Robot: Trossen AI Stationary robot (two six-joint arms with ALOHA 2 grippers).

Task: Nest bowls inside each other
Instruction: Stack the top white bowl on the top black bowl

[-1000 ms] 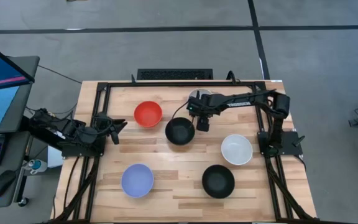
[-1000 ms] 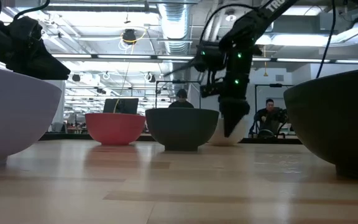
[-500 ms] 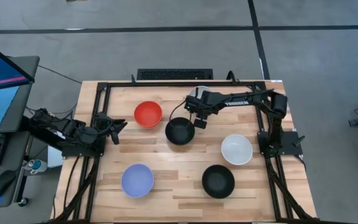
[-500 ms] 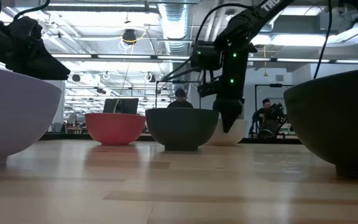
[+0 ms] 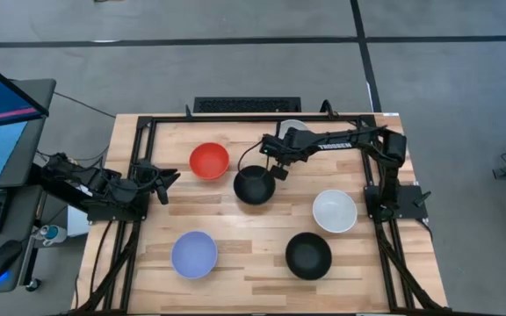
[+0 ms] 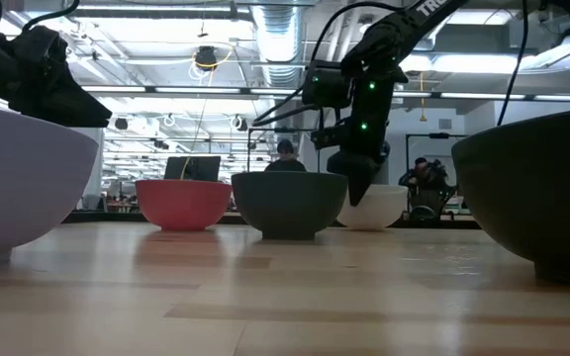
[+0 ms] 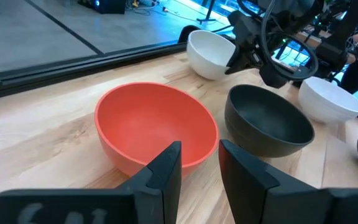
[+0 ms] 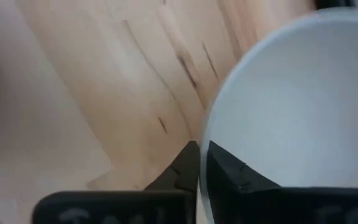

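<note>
A white bowl (image 5: 293, 129) stands at the table's far middle, and my right gripper (image 5: 281, 147) is shut on its rim, reaching in from the right. Just nearer lies a black bowl (image 5: 254, 185), with a red bowl (image 5: 209, 161) to its left. A second white bowl (image 5: 335, 211), a second black bowl (image 5: 308, 255) and a light blue bowl (image 5: 194, 254) sit nearer the front. My left gripper (image 5: 161, 180) waits open at the left edge, its fingers pointing at the red bowl (image 7: 157, 127). My right gripper pinches the white bowl's rim (image 8: 205, 138), one finger (image 8: 229, 171) inside the bowl and the other outside. The fingers come down from above at the side facing the black bowl (image 7: 236, 57). The bowl's base is on the table.
A black frame (image 5: 235, 118) runs round the table's far, left and right sides. Bare wood lies between the light blue bowl and the near black bowl. A monitor (image 5: 3, 105) and a keyboard stand off the left edge. People sit in the room behind (image 6: 287, 153).
My right gripper has gone a little toward the table's far edge and risen slightly over the far white bowl. That bowl now stands a little farther toward the table's right edge than before. My left arm has kept still.
</note>
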